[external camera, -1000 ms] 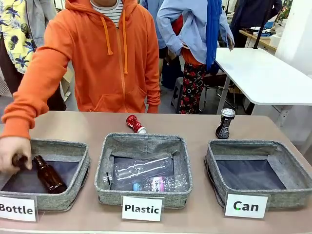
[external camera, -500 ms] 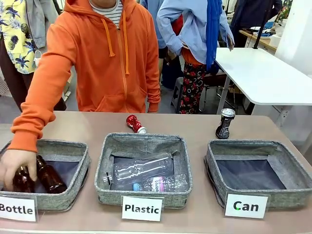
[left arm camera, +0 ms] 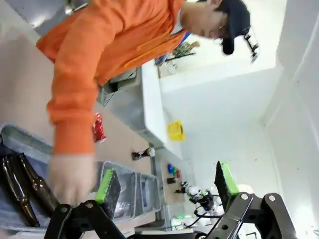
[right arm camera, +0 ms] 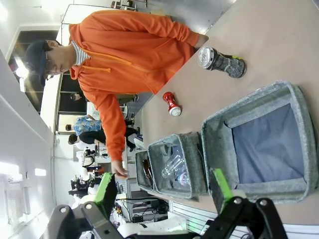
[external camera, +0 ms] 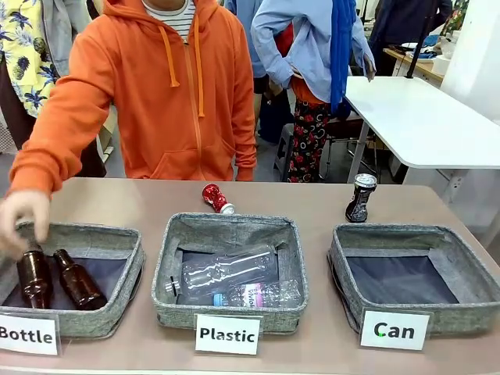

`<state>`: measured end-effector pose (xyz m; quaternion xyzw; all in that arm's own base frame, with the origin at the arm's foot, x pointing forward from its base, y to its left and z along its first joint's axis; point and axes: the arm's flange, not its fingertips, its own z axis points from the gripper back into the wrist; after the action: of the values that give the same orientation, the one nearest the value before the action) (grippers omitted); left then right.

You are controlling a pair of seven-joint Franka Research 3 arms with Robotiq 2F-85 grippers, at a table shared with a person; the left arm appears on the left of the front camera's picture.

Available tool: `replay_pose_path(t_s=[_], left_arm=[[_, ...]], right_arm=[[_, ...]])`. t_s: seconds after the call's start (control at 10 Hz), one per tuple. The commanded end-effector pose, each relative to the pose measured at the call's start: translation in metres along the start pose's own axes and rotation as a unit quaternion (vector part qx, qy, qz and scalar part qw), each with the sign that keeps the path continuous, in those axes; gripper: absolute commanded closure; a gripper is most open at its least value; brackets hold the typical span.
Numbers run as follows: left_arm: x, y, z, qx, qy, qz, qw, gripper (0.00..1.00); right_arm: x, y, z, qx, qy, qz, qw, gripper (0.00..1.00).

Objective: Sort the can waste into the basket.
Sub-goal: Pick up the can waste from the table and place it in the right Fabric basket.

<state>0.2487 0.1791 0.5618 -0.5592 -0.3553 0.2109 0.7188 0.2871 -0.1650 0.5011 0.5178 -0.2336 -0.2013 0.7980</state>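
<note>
A brown surface [external camera: 312, 199] carries three shallow grey fabric baskets in a row. The middle basket [external camera: 168, 266] holds two clear plastic bottles [external camera: 226, 269] lying on their sides. One of them bears a pale printed wrap that is too small to read.

Left of the middle basket, the left basket [external camera: 129, 269] holds two brown glass bottles [external camera: 78, 280]. A person in an orange hoodie [external camera: 172, 94] has a blurred hand [external camera: 22, 219] just above the one farther from the middle basket. Right of the middle basket, the right basket [external camera: 469, 269] shows only its dark inner floor.

White labels stand before the baskets: "Plastic" [external camera: 227, 334] at the middle one, "Bottle" [external camera: 27, 336] to its left and "Can" [external camera: 394, 330] to its right.

The red can [external camera: 217, 198] lies on its side on the surface just behind the middle basket's far rim. The black-blue can [external camera: 360, 198] stands upright, behind and to the right of that basket. Neither can is in a basket.

The left jaws stand wide apart, green pads [left arm camera: 108, 186] bare, gripping nothing. The cans lie well beyond them, past the middle basket. The right jaws are likewise spread wide and hold nothing, pads [right arm camera: 219, 184] bare. Both cans sit far past them, behind the baskets.
</note>
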Motion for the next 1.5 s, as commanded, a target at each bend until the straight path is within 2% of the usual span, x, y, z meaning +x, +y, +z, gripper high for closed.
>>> replay_pose_path(t_s=[0.0, 0.2, 0.3, 0.4, 0.5, 0.6, 0.8, 1.0, 1.1, 1.2, 1.3, 1.4], left_arm=[[-0.002, -0.007, -0.032, 0.079, 0.055, 0.017, 0.995, 0.00], [0.021, -0.026, -0.088, 0.142, 0.166, 0.024, 0.976, 0.00], [0.034, -0.032, -0.120, 0.163, 0.200, 0.024, 0.966, 0.00], [0.043, -0.039, -0.159, 0.203, 0.232, 0.025, 0.951, 0.00], [0.049, -0.045, -0.202, 0.222, 0.288, 0.006, 0.932, 0.00], [0.050, -0.054, -0.254, 0.270, 0.329, -0.010, 0.905, 0.00], [0.039, -0.059, -0.355, 0.368, 0.365, -0.034, 0.855, 0.00], [0.009, -0.052, -0.449, 0.437, 0.376, -0.079, 0.814, 0.00], [-0.019, -0.047, -0.490, 0.449, 0.423, -0.114, 0.779, 0.00], [-0.040, -0.042, -0.518, 0.465, 0.419, -0.127, 0.769, 0.00], [-0.058, -0.033, -0.541, 0.465, 0.404, -0.139, 0.775, 0.00], [-0.074, -0.021, -0.557, 0.475, 0.366, -0.161, 0.784, 0.00]], right_arm=[[0.000, 0.000, -0.002, 0.016, -0.007, 0.013, 1.000, 0.00], [0.000, 0.000, -0.002, 0.016, -0.007, 0.013, 1.000, 0.00], [0.000, 0.000, -0.002, 0.016, -0.007, 0.013, 1.000, 0.00], [0.000, 0.000, -0.002, 0.016, -0.007, 0.013, 1.000, 0.00], [0.000, 0.000, -0.002, 0.016, -0.007, 0.013, 1.000, 0.00], [0.000, 0.000, -0.002, 0.016, -0.007, 0.013, 1.000, 0.00], [0.000, 0.000, -0.002, 0.016, -0.007, 0.013, 1.000, 0.00], [0.000, 0.000, -0.002, 0.016, -0.007, 0.013, 1.000, 0.00], [0.000, 0.000, -0.002, 0.016, -0.007, 0.013, 1.000, 0.00], [0.000, 0.000, -0.002, 0.016, -0.007, 0.013, 1.000, 0.00], [0.000, 0.000, -0.002, 0.016, -0.007, 0.013, 1.000, 0.00], [0.000, 0.000, -0.002, 0.016, -0.007, 0.013, 1.000, 0.00]])
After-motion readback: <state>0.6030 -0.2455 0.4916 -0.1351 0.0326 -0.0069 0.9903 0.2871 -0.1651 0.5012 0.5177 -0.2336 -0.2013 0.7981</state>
